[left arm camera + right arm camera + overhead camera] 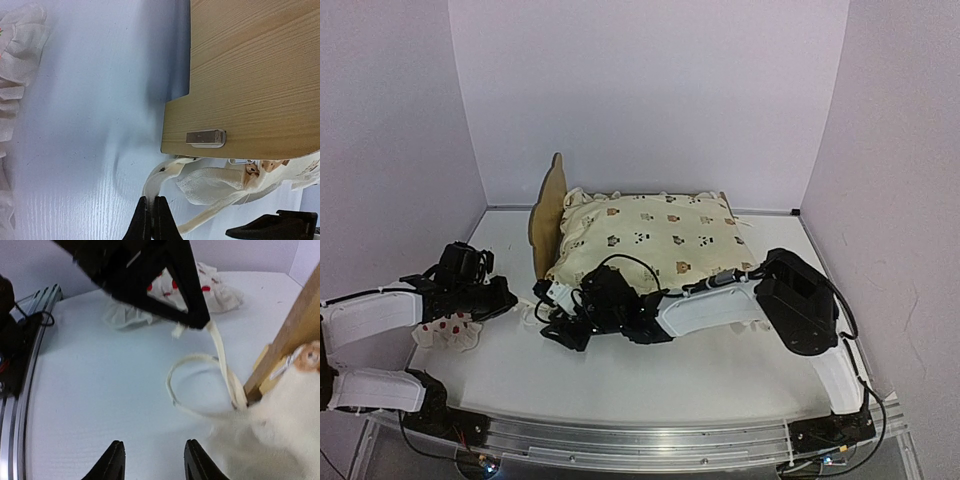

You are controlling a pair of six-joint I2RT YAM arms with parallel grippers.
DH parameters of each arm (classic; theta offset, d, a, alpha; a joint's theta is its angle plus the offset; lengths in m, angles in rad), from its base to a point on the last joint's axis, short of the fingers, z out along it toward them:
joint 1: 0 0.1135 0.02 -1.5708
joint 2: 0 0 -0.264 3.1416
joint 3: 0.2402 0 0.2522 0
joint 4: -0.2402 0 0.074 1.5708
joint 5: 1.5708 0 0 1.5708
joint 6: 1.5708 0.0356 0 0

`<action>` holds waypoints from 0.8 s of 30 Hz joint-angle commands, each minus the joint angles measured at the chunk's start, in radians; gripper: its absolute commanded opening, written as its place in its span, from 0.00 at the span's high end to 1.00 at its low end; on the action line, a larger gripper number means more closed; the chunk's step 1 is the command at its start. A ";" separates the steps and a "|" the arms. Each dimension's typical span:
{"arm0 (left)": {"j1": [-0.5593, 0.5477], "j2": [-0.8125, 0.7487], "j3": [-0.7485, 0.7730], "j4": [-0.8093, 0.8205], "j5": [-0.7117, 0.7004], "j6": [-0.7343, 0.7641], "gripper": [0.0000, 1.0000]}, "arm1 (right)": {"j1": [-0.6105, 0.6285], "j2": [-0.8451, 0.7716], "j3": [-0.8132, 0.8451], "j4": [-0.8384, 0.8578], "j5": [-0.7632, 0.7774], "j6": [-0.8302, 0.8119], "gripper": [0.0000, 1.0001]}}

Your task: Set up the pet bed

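Note:
The pet bed's plywood headboard (546, 212) stands at the left end of the frame, with the cream bear-print cushion (650, 238) lying on the bed. In the left wrist view the headboard (250, 75) fills the upper right. My left gripper (151, 199) is shut on a cream tie ribbon (165, 176) that runs from the cushion's corner by the bed leg. From the right wrist, the left gripper (199, 320) holds that ribbon (220, 350) taut above a loose loop (172, 385). My right gripper (152, 444) is open just short of the loop, with nothing between its fingers.
A small white pillow with red spots (450, 333) lies on the table in front of the left gripper (508, 298). The right gripper (550, 326) sits close to the bed's front left corner. White walls close in the back and sides. A metal rail (640, 440) runs along the near edge.

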 commanded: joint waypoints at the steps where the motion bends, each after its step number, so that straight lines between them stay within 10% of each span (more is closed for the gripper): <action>1: 0.003 -0.001 0.033 0.004 -0.003 0.010 1.00 | -0.002 0.128 0.149 0.040 0.089 -0.004 0.61; 12: 0.002 -0.001 0.043 -0.008 -0.006 0.017 1.00 | -0.004 0.205 0.155 0.098 0.135 -0.056 0.83; 24: 0.003 0.013 0.040 0.004 -0.005 0.022 1.00 | -0.006 0.087 -0.062 0.214 0.058 -0.063 0.69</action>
